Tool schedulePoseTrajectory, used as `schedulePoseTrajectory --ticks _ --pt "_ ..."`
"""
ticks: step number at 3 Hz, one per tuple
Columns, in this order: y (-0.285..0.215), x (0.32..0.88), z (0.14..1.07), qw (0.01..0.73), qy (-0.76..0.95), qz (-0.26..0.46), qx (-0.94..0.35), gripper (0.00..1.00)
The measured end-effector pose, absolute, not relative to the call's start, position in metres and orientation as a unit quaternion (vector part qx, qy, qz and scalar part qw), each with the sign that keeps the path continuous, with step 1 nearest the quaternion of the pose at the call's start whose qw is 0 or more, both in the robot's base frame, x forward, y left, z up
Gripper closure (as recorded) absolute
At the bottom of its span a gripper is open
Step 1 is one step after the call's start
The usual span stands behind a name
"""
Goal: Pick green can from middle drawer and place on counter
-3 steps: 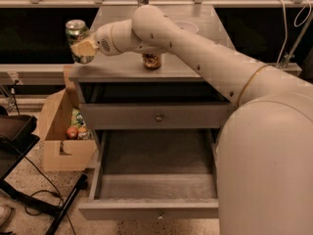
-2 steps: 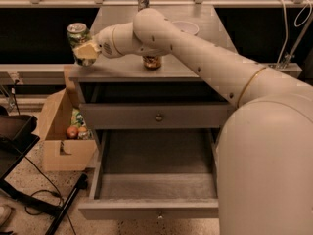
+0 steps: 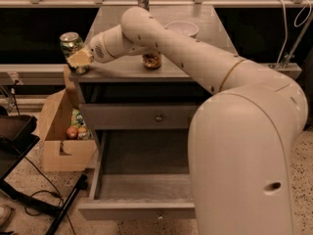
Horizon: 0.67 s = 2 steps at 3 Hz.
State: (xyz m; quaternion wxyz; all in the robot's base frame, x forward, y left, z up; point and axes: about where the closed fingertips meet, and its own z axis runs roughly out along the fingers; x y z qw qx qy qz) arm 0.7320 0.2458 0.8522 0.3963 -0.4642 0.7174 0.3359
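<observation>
Fingers [image 3: 79, 58] clamped tight on the green can [image 3: 70, 42], gripper [image 3: 77, 55] at the front-left corner of the counter [image 3: 122, 66]. Sits lower than a second ago, looks almost down. Only the release to go.

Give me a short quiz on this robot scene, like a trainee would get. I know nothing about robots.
1. True or false: the middle drawer is pulled open and nothing shows inside it.
2. Where is the gripper?
A) down inside the drawer
B) at the front left corner of the counter, closed on the green can
C) resting on the floor
3. Fill in the blank: partly hidden behind the arm, an orange-gold ____ stands on the counter.

Key: 1 true; 2 B; 3 can.
</observation>
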Motion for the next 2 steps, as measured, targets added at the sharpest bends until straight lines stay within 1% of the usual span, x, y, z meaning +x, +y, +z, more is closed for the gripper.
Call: schedulePoseTrajectory --ticks 1,2 --pt "0.2458 0.732 0.8562 0.396 0.717 0.336 -0.464 0.73" --pt "0.2458 0.732 0.8568 0.396 0.717 0.336 -0.464 0.51"
